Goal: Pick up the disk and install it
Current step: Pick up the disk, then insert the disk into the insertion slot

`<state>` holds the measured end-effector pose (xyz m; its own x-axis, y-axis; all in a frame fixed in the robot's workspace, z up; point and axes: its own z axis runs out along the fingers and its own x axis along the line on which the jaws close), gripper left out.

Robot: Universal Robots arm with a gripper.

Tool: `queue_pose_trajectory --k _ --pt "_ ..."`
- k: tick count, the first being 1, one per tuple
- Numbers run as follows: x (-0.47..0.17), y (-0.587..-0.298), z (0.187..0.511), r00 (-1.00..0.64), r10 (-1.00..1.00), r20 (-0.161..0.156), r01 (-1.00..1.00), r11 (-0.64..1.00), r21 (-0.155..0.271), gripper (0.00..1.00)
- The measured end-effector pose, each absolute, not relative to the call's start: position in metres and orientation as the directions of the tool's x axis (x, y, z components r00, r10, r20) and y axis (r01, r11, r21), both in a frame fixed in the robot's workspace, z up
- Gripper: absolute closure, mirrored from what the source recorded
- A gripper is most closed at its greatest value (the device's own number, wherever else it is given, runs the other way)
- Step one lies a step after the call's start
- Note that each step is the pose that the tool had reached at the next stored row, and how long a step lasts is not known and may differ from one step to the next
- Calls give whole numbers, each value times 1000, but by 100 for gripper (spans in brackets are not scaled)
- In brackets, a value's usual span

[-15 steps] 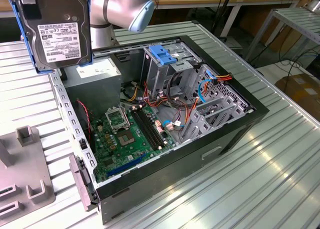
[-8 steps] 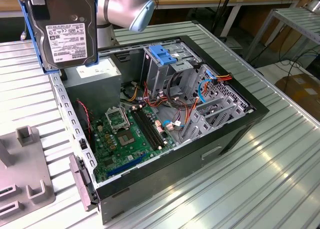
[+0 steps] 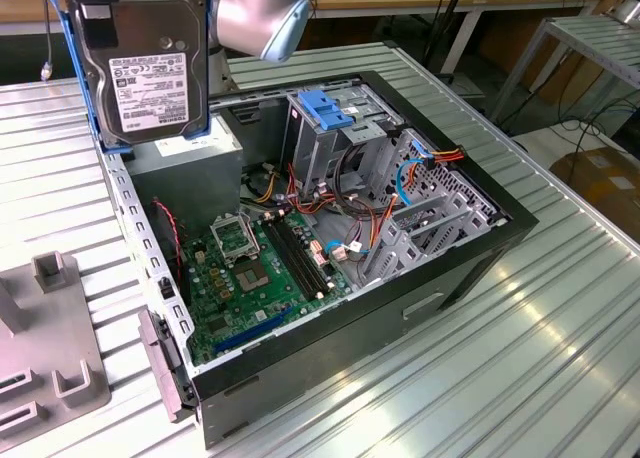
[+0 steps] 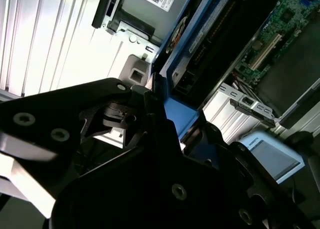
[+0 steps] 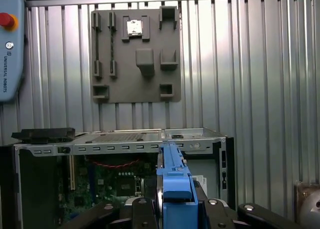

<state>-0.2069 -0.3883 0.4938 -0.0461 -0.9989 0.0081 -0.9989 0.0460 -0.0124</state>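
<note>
Gripper (image 5: 176,205) is clamping shut on the disk (image 3: 150,68), a flat black metal hard drive w/ white barcode label and blue plastic carrier frame. It is holding it on edge, above one end of the open black desktop computer case (image 3: 350,348), clear of it. Risks, imo: plastic frame flexing and slipping in the grip, drive snagging the loose orange cables (image 3: 385,213) inside the case, or entering the grey metal drive cage (image 3: 330,153) skewed and jamming.

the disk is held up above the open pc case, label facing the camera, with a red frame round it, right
No, the frame is blue, not red, as the exterior view shows. Otherwise right: the disk is held up above the open pc case, label facing the camera.
</note>
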Motion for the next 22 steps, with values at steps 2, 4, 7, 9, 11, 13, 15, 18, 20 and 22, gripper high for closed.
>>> queue_pose_trajectory --k 2,4,7,9,11,13,15,18,20,22 --pt "-202 -388 494 -46 -999 8 -999 46 -13 63" --pt "-196 -389 494 -46 -999 8 -999 46 -12 63" --pt "-187 -389 493 -46 -999 8 -999 46 -12 63" --pt "-181 -389 493 -46 -999 8 -999 46 -12 63" --pt "-173 -389 493 -46 -999 8 -999 46 -12 63" --pt "-165 -389 493 -46 -999 8 -999 46 -12 63" --pt "-156 -389 493 -46 -999 8 -999 46 -12 63" --pt "-134 -389 492 -46 -999 8 -999 46 -12 63" --pt "-123 -396 491 -46 -999 8 -999 46 -13 63" --pt "-122 -397 491 -46 -999 8 -999 46 -12 63"
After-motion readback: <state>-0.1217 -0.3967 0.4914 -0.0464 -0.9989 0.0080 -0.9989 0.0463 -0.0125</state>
